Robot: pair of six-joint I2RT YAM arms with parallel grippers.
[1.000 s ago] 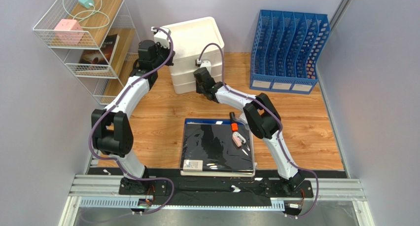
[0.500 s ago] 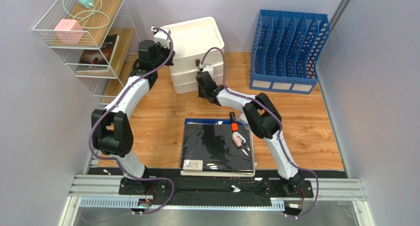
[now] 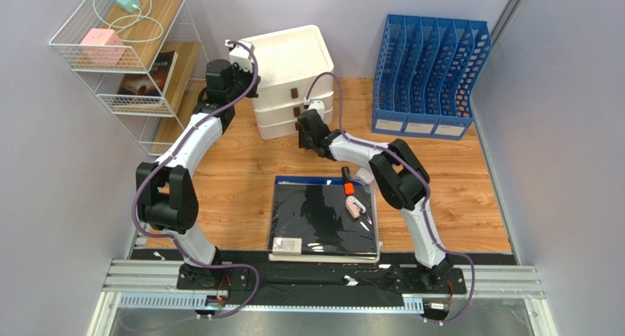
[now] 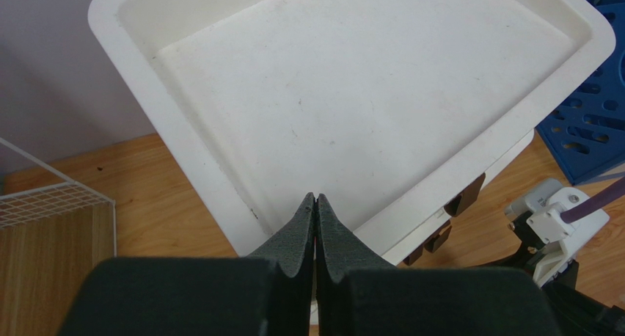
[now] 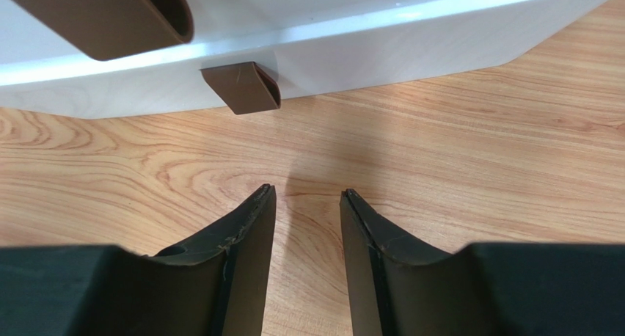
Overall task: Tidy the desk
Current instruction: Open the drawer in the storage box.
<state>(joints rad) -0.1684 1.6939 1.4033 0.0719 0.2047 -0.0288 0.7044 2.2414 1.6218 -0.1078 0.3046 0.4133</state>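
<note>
Orange-brown plank wood of the large rectangular desk runs back to a pale purple wall, and a white plastic stack of drawers stands at its far middle. Low over the wood, just in front of the stack, the right gripper has its jaws spread and holds nothing. A small brown drawer handle lies ahead, slightly left of the gap, not touching. The left gripper, pressed together, hangs over the top tray's near rim, so the right arm looks nearer for a pull.

The desk is grained matt wood, the drawer unit smooth white plastic.
</note>
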